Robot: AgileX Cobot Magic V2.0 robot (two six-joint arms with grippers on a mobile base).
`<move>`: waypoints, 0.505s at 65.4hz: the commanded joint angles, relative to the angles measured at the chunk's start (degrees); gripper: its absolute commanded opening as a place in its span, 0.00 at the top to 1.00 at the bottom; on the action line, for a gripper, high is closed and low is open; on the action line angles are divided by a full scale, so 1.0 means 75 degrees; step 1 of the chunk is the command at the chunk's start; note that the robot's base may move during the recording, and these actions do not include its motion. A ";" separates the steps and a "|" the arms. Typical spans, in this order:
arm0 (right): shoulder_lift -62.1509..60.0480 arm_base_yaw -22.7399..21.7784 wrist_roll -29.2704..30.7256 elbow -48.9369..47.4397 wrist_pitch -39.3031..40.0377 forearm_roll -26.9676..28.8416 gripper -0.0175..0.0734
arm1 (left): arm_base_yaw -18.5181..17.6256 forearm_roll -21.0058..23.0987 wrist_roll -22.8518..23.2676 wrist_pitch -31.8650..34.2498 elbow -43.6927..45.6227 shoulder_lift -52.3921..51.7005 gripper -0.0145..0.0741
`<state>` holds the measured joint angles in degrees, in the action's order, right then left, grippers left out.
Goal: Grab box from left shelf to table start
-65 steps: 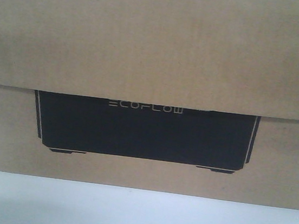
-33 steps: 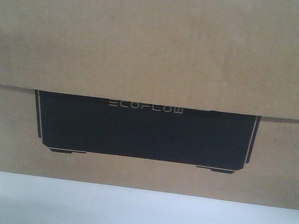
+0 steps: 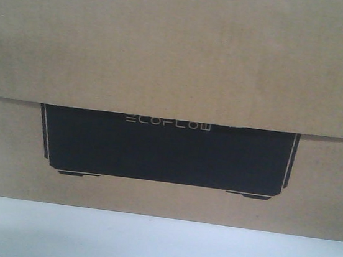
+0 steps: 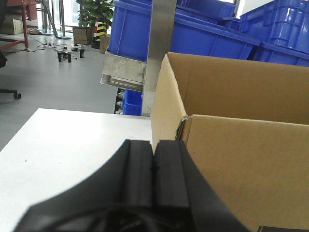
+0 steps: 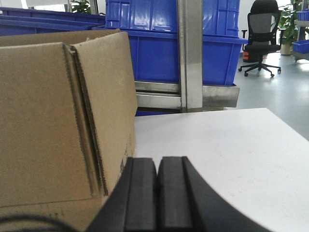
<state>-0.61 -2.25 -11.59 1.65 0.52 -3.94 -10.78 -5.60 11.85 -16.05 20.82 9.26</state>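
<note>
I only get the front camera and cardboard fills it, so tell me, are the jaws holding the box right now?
Observer: No. The left gripper is shut on nothing, beside the box.
Operator: And the right one?
Observer: The right gripper is shut too, at the box's other side.
Operator: Is the box off the shelf?
Observer: It sits on the table; the shelf with its blue bins stands behind.

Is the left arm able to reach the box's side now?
Probably yes: the left pincer, shut, sits right beside the box over the table, with nothing between them.
</note>
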 commanded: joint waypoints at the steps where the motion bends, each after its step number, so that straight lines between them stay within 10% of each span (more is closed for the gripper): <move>1: -0.0100 -0.0037 0.0349 -0.0125 0.0668 0.0251 0.75 | 0.0011 -0.0043 0.0007 0.0709 0.0219 0.0090 0.94; 33: -0.0100 -0.0037 0.0406 -0.0125 0.0627 0.0343 0.75 | 0.0011 -0.0043 0.0007 0.0709 0.0219 0.0090 0.94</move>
<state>-0.61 -2.25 -8.85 1.65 0.39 -1.61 -10.78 -5.60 11.85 -16.05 20.82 9.26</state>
